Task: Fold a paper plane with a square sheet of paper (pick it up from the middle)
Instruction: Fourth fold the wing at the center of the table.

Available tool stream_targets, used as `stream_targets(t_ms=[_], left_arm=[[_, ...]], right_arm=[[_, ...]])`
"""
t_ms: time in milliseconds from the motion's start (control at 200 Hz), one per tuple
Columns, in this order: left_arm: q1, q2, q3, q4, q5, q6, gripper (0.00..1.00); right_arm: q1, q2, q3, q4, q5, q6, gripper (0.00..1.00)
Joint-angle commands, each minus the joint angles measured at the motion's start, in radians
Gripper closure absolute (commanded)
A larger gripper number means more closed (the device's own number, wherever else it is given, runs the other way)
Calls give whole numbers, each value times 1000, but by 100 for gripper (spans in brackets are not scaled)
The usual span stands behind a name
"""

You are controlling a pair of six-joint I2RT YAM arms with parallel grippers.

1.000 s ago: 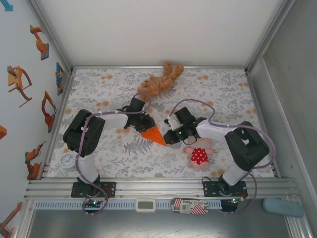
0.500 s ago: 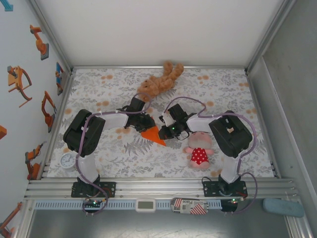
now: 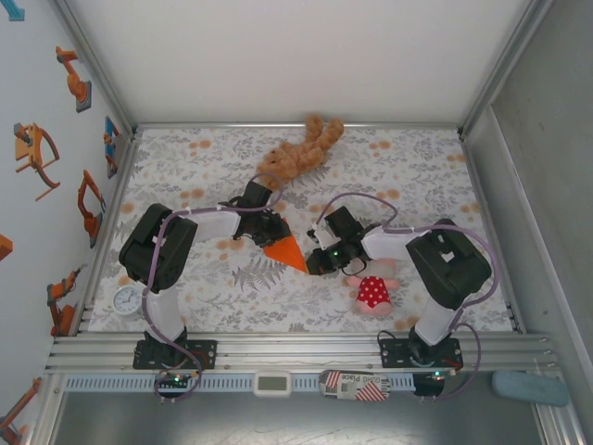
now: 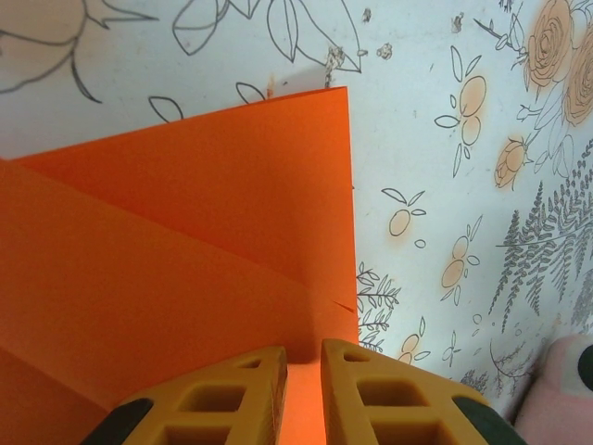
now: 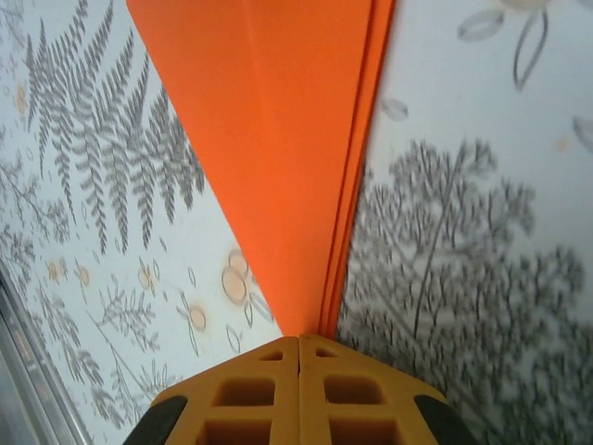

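**Fingers (image 4: 232,399) press on the paper plane (image 3: 285,251) at both ends**

Yellow, ribbed and almost closed, the left gripper (image 3: 270,231) rests on the wide far-left end of the smooth, creased orange layers. The right gripper (image 5: 298,371) is pressed tight on the sharp tip. The narrow kite shape runs diagonally over the floral bench (image 3: 417,176), point aimed near-right. A pink doll (image 3: 372,289) lies just beside the right gripper, a brown plush bear (image 3: 298,153) lies well beyond, and open patterned surface spreads to the near left
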Motion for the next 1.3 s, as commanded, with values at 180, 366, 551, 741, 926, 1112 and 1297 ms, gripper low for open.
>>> stream_targets(t_ms=[180, 366, 551, 741, 926, 1112, 1297], left_arm=[[5, 77, -25, -130, -92, 31, 80], [-1, 75, -21, -126, -85, 31, 80], [-6, 72, -17, -126, -79, 31, 81], [-6, 67, -13, -126, -75, 31, 81], [-8, 49, 9, -139, -57, 34, 82], [-7, -4, 69, -167, -40, 68, 82], [-9, -125, 39, -116, -26, 96, 82]], right_arm=[[3, -122, 19, -85, 12, -26, 100], [6, -51, 78, 10, -25, 29, 100], [6, 61, 153, 72, -14, 112, 100], [9, 116, 185, 97, -40, 141, 100], [12, 171, 188, 64, -20, 149, 100], [11, 178, 154, 27, 53, 141, 100], [11, 187, 143, -6, 94, 134, 100]])
